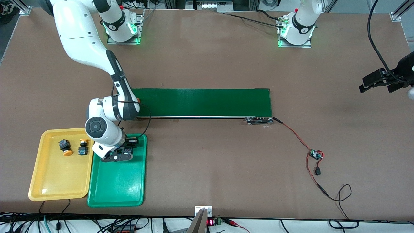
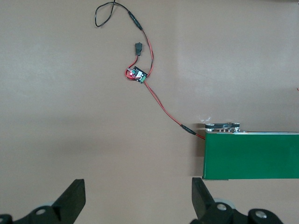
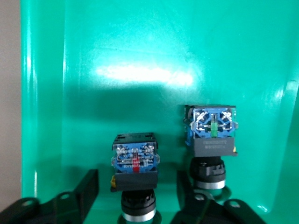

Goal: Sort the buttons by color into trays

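Note:
Two buttons lie on their sides in the green tray, near its end closest to the belt. One button sits between the fingers of my right gripper, which is open with a gap on each side of it. The second button lies just beside that, outside the fingers. From the front, my right gripper hangs low over the green tray and covers both of these. Two orange-capped buttons lie in the yellow tray. My left gripper is open and empty.
The long dark green conveyor belt lies across the middle, its end showing in the left wrist view. A small circuit board on red-black wires lies toward the left arm's end. My left gripper waits over bare table there.

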Available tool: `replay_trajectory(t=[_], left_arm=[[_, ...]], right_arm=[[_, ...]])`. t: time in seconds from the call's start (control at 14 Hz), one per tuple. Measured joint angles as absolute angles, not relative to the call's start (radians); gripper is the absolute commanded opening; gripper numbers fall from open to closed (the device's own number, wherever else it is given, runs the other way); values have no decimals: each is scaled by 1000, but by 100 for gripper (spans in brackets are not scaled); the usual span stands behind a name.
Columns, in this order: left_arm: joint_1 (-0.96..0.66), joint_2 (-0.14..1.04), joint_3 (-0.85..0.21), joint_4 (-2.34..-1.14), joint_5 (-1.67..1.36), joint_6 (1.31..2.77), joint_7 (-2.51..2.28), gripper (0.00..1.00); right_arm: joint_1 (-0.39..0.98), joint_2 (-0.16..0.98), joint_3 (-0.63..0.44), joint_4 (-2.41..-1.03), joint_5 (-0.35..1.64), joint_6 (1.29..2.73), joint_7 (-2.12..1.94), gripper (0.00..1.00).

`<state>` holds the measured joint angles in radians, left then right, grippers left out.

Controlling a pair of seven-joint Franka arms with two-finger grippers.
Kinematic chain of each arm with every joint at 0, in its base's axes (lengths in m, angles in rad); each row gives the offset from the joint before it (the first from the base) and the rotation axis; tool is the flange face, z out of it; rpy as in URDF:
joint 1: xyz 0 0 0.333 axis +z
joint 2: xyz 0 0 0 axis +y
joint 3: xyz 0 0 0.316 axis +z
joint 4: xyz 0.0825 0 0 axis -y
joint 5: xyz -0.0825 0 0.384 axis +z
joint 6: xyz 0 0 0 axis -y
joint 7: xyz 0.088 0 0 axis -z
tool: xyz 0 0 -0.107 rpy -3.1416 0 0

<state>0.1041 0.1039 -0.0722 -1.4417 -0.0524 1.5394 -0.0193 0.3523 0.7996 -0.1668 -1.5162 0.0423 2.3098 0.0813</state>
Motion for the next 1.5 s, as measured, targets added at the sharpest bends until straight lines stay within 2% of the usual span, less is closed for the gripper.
replay_trajectory(t=[0.07, 0.43, 0.64, 0.78, 1.0, 1.28, 1.5], left_arm=[[104, 104, -72, -1442, -52, 1539, -19, 100], [104, 104, -73, -1442, -52, 1540, -19, 100], [101, 104, -78, -1442, -40, 1550, -19, 100], [99, 104, -101, -1443, -15, 1553, -19, 100], [100, 103, -115, -1444, -2, 1553, -24, 100], [103, 103, -115, -1444, -1, 1553, -24, 100], [103, 103, -115, -1445, -1, 1553, -24, 100]], right_arm=[[352, 800, -167, -1515, 42, 2310, 81, 100], [352, 785, -166, -1491, 42, 2272, 78, 100], [356, 721, -165, -1428, 42, 2076, 73, 100], [354, 664, -165, -1348, 42, 1873, 67, 100], [348, 539, -165, -1301, 42, 1685, 35, 100], [322, 381, -166, -1353, 42, 1570, 25, 100], [314, 224, -167, -1534, 20, 1604, 20, 100]])
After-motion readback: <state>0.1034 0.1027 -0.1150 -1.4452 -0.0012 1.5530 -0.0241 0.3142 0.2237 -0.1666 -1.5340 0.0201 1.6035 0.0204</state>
